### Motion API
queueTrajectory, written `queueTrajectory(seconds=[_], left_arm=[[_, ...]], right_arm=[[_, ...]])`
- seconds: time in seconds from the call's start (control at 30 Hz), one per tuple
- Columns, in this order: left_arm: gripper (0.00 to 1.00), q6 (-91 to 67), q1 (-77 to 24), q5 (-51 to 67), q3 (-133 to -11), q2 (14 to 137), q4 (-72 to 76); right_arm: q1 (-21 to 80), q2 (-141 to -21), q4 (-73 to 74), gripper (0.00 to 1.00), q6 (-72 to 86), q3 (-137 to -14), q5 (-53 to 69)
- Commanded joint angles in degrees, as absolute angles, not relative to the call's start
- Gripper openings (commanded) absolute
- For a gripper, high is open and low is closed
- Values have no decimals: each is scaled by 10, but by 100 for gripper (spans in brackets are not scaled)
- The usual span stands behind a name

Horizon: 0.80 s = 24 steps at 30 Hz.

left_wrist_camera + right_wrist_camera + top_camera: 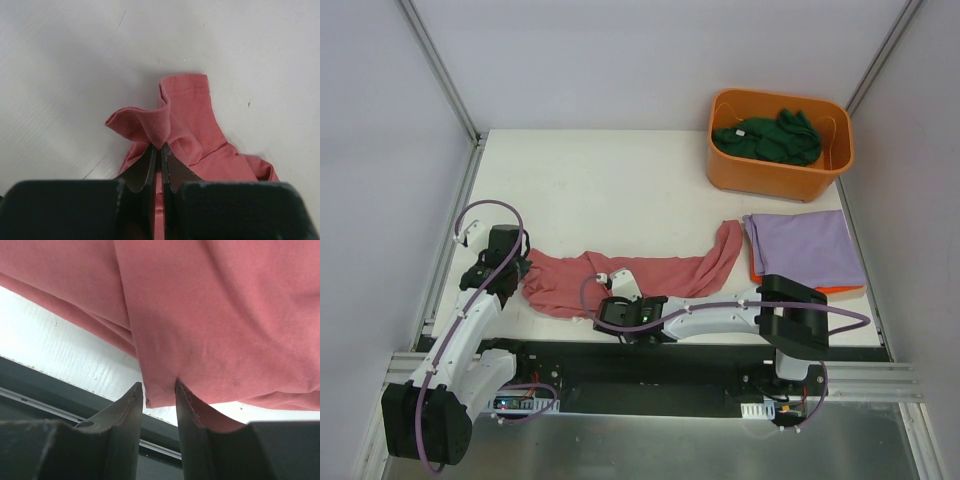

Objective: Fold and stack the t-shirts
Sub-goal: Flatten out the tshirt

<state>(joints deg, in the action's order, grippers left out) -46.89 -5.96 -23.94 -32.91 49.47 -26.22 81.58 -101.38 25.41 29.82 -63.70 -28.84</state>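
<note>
The dusty red-pink t-shirt (655, 270) lies stretched in a crumpled band across the near half of the table. My left gripper (520, 272) is shut on a fold at its left end; in the left wrist view the fingers (161, 146) pinch a ribbed bit of the shirt (190, 120). My right gripper (610, 308) sits at the shirt's near edge by the table's front edge. Its jaws (159, 385) stand slightly apart with a corner of the shirt (210, 305) hanging between the tips. A folded lavender t-shirt (805, 250) lies on an orange one (840, 290) at the right. The dark green t-shirt (765, 135) sits in the tub.
The orange plastic tub (730, 170) stands at the back right. The white table (600, 190) ends in a black rail (650, 355) just below my right gripper. Metal frame posts (440, 70) stand at the back corners.
</note>
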Motion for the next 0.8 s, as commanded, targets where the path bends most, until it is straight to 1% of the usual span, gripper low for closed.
queueTrajectory(seconds=[0.0,0.07,0.13,0.17,0.23,0.37,0.53,0.63,0.77], left_arm=[[0,-459,-59,-234,-323,490,-256],[0,-458,-59,-233,-324,490,-256],[0,-457,-59,-235,-325,489,-257],[0,-456,-59,-236,-325,487,-256],[0,-455,-59,-245,-325,484,-257],[0,-456,-58,-254,-332,476,-256],[0,-476,-59,-279,-352,486,-253],[0,-472,-59,-287,-385,511,-247],[0,-438,-59,-274,-469,548,-249]], right_arm=[[817,-1027,283,33,322,-663,-316],[817,-1029,292,29,325,-667,-317],[817,-1028,298,18,327,-667,-320],[817,-1026,301,10,330,-664,-326],[817,-1013,311,1,335,-657,-343],[805,-964,325,0,320,-631,-382],[716,-876,343,0,261,-592,-440],[650,-830,317,0,170,-582,-487],[566,-775,268,0,26,-626,-511]])
